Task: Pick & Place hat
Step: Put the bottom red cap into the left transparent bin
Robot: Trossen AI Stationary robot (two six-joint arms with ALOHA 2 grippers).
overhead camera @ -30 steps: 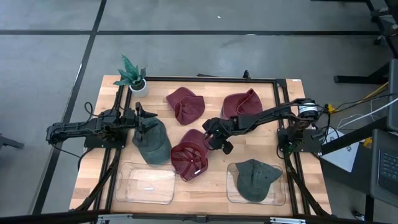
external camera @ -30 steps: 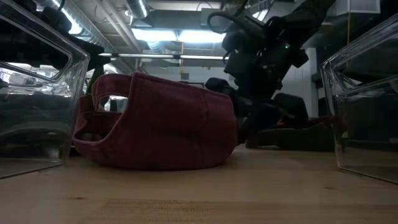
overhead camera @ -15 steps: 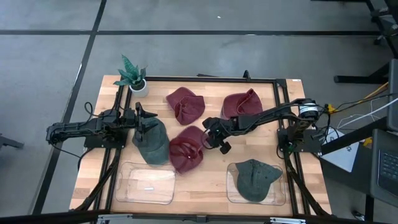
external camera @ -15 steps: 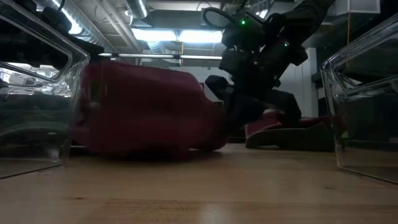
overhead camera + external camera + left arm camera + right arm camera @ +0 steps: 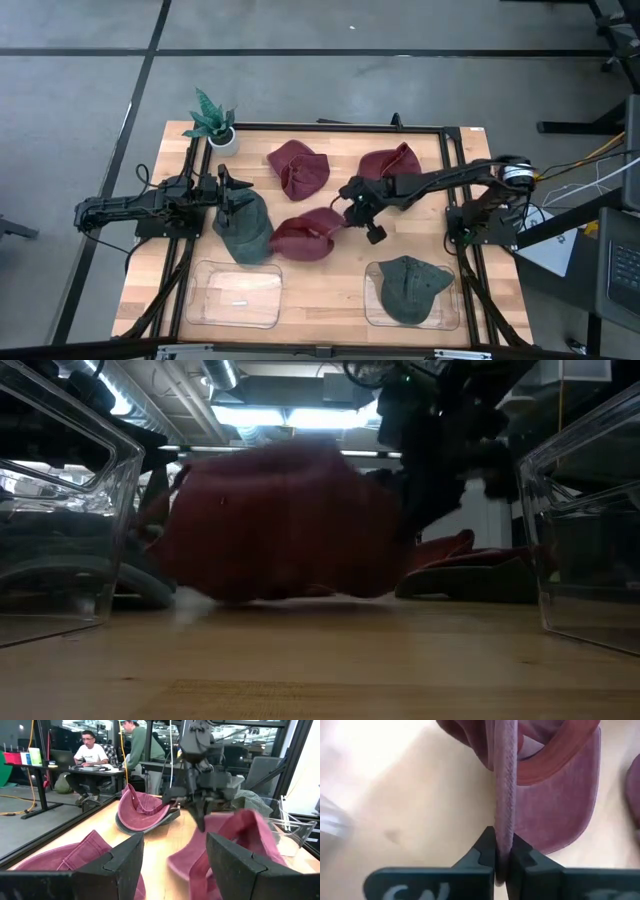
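Note:
A dark red hat [image 5: 308, 234] hangs at the table's middle with my right gripper [image 5: 352, 207] shut on its edge; in the low view the hat [image 5: 280, 520] shows blurred just above the wood. My left gripper [image 5: 232, 193] stands open at the far edge of a green hat [image 5: 245, 230] that lies on the table's left side; whether it touches that hat I cannot tell. In the left wrist view nothing lies between its own fingers [image 5: 125, 865]. My right gripper pinches the red hat's stitched rim edge [image 5: 504, 815] between its two fingers [image 5: 487, 845]. The fingers reach in from the table's right, slanting down. The hat hangs below and to the left of them, its brim [image 5: 560, 810] beyond the fingers, its underside just above the table.
Two more red hats [image 5: 298, 165] [image 5: 388, 165] lie at the far middle. A clear tray [image 5: 235, 295] stands at the near left, and another at the near right [image 5: 375, 308] holds a green hat [image 5: 410, 288]. A potted plant [image 5: 213, 120] stands at the far left corner.
My right gripper has shut on the red hat's rim and gone up and toward the far right. The hat, which lay open side up nearer the front edge, has been drawn toward the table's middle, tipped partway and lifted off the wood.

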